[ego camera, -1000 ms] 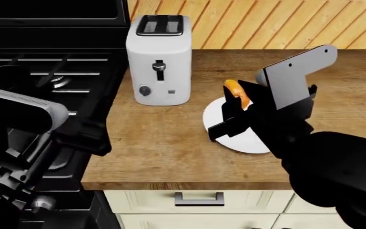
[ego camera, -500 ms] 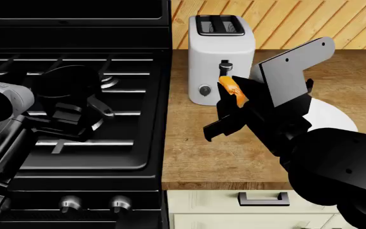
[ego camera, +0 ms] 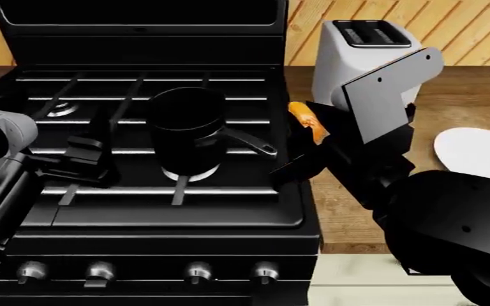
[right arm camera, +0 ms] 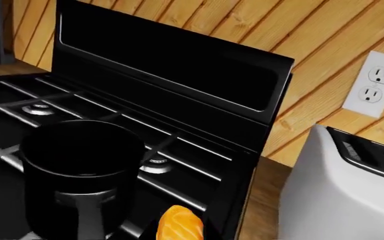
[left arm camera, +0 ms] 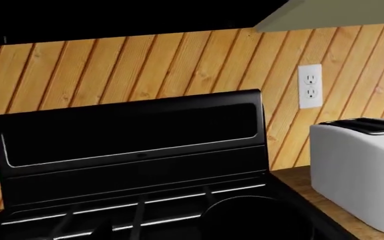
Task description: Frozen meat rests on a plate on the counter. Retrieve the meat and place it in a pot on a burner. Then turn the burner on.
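So the right gripper (ego camera: 306, 137) has its jaws clamped on the meat (ego camera: 307, 121), a small orange-brown lump held up in the air just over the right edge of the stove (ego camera: 143, 204), between the pot (ego camera: 185, 127) and the toaster (ego camera: 360, 57). From the right wrist camera the meat (right arm camera: 177, 224) shows low in the shot, with the pot (right arm camera: 78, 175) right next to it but not touching.

That pot is a tall black one sitting on the front right burner (ego camera: 189, 173), silver ring peeking out under it, and its long black handle (ego camera: 249, 141) points toward the held meat. Looks empty inside as far as I can see, though it's pretty dark in there.

Left gripper (ego camera: 79, 162) hangs over the grates on the left side of the stove, well apart from the pot. Can't tell if its jaws are open or closed, it's all black on black.

Further out, the white plate (ego camera: 475, 153) lies bare on the wood worktop (ego camera: 466, 95) off to the right, partly behind the right arm. The toaster stands at the back by the plank wall, with a wall outlet (right arm camera: 373, 85) above it. Four knobs (ego camera: 147, 273) run along the stove front.
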Robot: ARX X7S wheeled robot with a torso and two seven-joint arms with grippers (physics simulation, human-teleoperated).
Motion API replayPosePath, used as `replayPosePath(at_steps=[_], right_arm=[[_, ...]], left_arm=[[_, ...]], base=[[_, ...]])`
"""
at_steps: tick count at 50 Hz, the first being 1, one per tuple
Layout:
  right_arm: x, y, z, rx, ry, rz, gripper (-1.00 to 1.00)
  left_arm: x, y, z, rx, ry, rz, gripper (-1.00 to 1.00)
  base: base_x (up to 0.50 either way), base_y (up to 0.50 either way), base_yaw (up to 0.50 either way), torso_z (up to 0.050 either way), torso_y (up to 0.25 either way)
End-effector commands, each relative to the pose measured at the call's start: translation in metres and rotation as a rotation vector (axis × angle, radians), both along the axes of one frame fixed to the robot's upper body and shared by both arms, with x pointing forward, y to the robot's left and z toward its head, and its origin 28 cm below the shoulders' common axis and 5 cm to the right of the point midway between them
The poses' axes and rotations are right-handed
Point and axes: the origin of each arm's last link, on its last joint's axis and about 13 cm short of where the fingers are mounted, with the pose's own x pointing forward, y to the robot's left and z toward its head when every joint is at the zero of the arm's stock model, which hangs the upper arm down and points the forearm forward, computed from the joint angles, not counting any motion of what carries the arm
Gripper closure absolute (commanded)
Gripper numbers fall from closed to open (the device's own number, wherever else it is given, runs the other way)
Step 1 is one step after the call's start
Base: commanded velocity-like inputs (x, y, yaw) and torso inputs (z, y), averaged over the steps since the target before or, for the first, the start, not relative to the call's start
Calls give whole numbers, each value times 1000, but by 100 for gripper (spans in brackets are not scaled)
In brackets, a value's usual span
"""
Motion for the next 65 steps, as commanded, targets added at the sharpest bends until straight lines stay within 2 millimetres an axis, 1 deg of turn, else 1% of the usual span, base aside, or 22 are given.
replayPosePath(at_steps=[1,30,35,46,55,65], right_arm=[[0,0,1,-6,-5,5,100],[2,-3,4,4,-5,5,100],[5,-4,5,11,-8,-9,100],[7,-6,5,25,-8,-18,100],[20,-8,11,23,33,-54,100],[47,-16,18,41,119,-108,100]], left_arm=[[1,1,-1,-3,3,3,-100],[0,-1,-2,4,15,-1,-100],[2,-1,-4,4,17,0,-100],[4,-2,-4,6,18,-3,-100],[7,-2,-5,5,24,-5,-100],[12,-1,-9,-2,37,4,-100]], base=[[0,500,0,0,0],[1,500,0,0,0],[277,460,0,0,0],[31,33,0,0,0],[0,0,0,0,0],[0,0,0,0,0]])
